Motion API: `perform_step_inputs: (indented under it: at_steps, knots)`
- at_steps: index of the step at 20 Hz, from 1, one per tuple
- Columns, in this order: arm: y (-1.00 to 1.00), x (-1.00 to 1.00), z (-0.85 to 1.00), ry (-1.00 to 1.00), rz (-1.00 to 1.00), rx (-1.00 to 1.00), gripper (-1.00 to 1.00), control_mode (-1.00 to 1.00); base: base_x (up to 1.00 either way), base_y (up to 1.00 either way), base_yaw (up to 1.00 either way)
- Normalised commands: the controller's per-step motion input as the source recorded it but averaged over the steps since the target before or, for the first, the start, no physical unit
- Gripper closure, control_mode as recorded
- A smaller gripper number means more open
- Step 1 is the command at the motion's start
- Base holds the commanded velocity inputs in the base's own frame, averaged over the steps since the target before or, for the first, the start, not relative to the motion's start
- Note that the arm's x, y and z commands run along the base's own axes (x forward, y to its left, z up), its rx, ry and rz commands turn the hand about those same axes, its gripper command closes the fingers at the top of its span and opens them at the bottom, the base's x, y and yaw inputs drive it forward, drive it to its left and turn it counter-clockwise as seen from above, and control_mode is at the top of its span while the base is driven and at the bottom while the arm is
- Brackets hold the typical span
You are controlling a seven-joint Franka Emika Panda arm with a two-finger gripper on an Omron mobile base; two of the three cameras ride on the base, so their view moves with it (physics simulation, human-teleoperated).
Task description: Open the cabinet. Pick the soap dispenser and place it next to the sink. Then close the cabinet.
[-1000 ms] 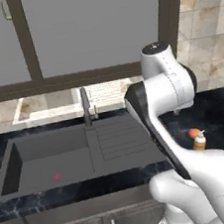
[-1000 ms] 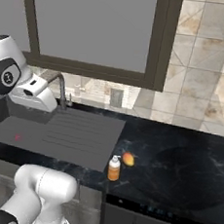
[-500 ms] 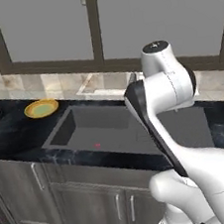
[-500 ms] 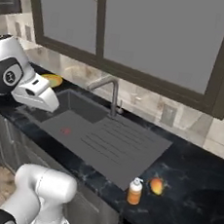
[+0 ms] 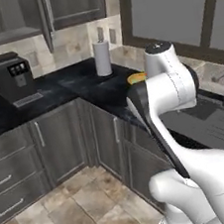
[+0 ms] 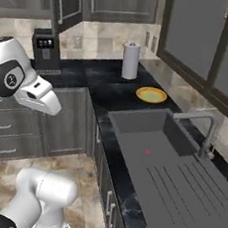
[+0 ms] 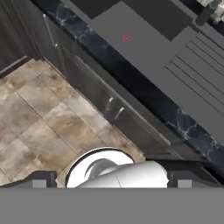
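So the claw [image 7: 109, 181] is spread wide with nothing in it, pointing down over the floor [image 7: 39, 118] in front of the bench [image 6: 96, 89]. The cabinet [image 5: 72, 6] hangs high on the wall behind the paper towel roll [image 6: 130, 61], doors look closed. Yellow plate [image 6: 151, 94] sits beside the sink [image 6: 153, 140], coffee machine [image 5: 12, 77] further left

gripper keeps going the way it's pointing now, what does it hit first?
Judging by the hand view, the open gripper points down at the dark lower cabinet fronts below the black marble counter edge, or the tan floor tiles beside them; depth is unclear.
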Motion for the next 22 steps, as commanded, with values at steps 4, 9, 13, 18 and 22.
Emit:
perform_step_inputs:
  at_steps: [4, 9, 13, 18, 22]
  knots:
    - [0.00, 0.00, 0.00, 0.00, 0.00, 0.00, -1.00, 1.00, 0.06, 0.06, 1.00]
    - [0.00, 0.00, 0.00, 0.00, 0.00, 0.00, -1.00, 1.00, 0.06, 0.04, 1.00]
    - [0.00, 0.00, 0.00, 0.00, 0.00, 0.00, -1.00, 1.00, 0.33, -0.07, 0.70]
    - [0.00, 0.00, 0.00, 0.00, 0.00, 0.00, -1.00, 1.00, 0.63, -0.35, 0.13]
    - [0.00, 0.00, 0.00, 0.00, 0.00, 0.00, -1.00, 1.00, 0.59, -0.19, -0.02]
